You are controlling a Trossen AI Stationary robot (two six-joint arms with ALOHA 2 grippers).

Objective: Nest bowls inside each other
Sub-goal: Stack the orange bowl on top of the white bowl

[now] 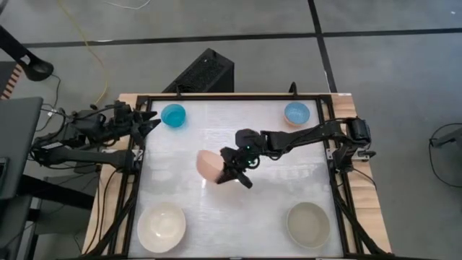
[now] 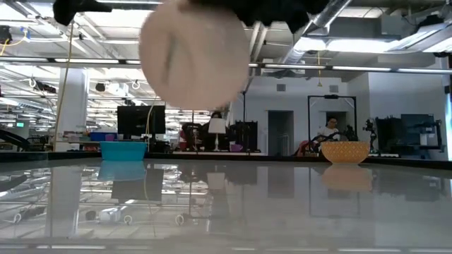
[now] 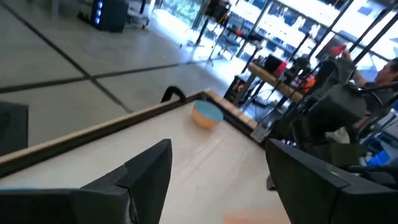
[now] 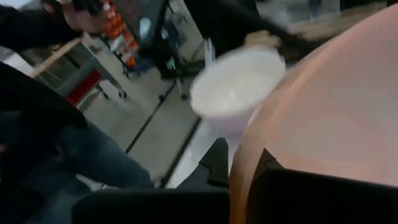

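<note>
My right gripper (image 1: pixel 231 173) is shut on the salmon-pink bowl (image 1: pixel 208 165), which hangs over the middle of the table and is also seen high up in the low view (image 2: pixel 194 56). A cyan bowl (image 1: pixel 173 115) stands at the far left and a light blue bowl (image 1: pixel 297 113) at the far right. Near the front edge stand a white bowl (image 1: pixel 162 226) on the left and a beige-grey bowl (image 1: pixel 309 224) on the right. All of these rest on their bases. My left gripper (image 1: pixel 151 123) waits open at the far left edge, beside the cyan bowl. My right gripper holds the salmon-pink bowl by its rim (image 4: pixel 239 168), on the side toward the table's right. One finger (image 4: pixel 311 193) lies inside the bowl and one finger (image 4: pixel 214 163) outside its wall. The fingers come from the table's right, slanting slightly down. The bowl is tipped on its side, clear of the table.
The glossy white tabletop (image 1: pixel 274 195) has a raised dark frame (image 1: pixel 138 173) along its sides. The right arm (image 1: pixel 303 137) reaches across the right half toward the middle. In the room beyond the table are desks, monitors and a seated person (image 2: pixel 329 129).
</note>
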